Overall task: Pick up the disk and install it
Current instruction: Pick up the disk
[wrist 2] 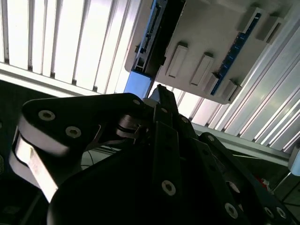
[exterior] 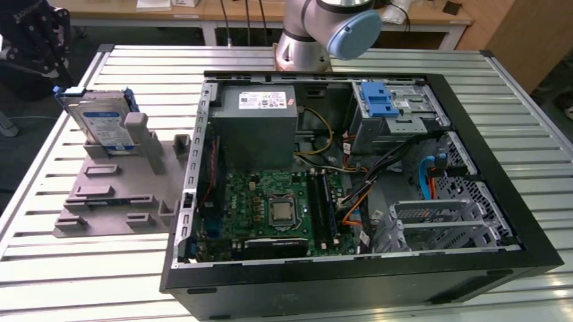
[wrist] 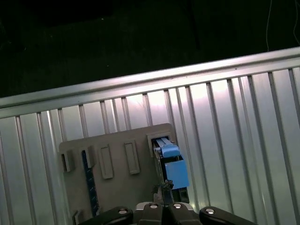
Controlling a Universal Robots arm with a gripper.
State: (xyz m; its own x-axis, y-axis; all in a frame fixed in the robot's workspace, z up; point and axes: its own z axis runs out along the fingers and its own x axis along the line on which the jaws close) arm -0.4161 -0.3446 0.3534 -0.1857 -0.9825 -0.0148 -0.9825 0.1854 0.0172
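Disk (exterior: 100, 123) stands upright on edge in a slot of the grey holder (exterior: 117, 194), at the upper left of the exterior view, blue frame around its edges and its blue-and-white label facing us. We see the dark gripper (exterior: 49, 64) hanging just above and behind it in the far upper-left corner; the claw is together. The holder lies on the ribbed metal table (exterior: 80, 268). To the exterior view's right of it sits the open computer case (exterior: 501, 268), its green motherboard (exterior: 268, 208), grey power supply (exterior: 259, 124) and a blue latch (exterior: 380, 100) exposed. The arm (exterior: 318, 30) rises behind the case at the top centre.

In the second wrist view we look past the black gripper (wrist 2: 161, 96) to the disk (wrist 2: 149, 42), seen edge-on in the holder (wrist 2: 211, 37), with the table (wrist 2: 70, 42) beyond.

In the first wrist view the gripper (wrist: 164, 190) points at the disk (wrist: 171, 164), whose blue frame shows from above at one corner of the holder (wrist: 117, 145). The two do not touch. The table's ribs (wrist: 225, 117) run past on every side.
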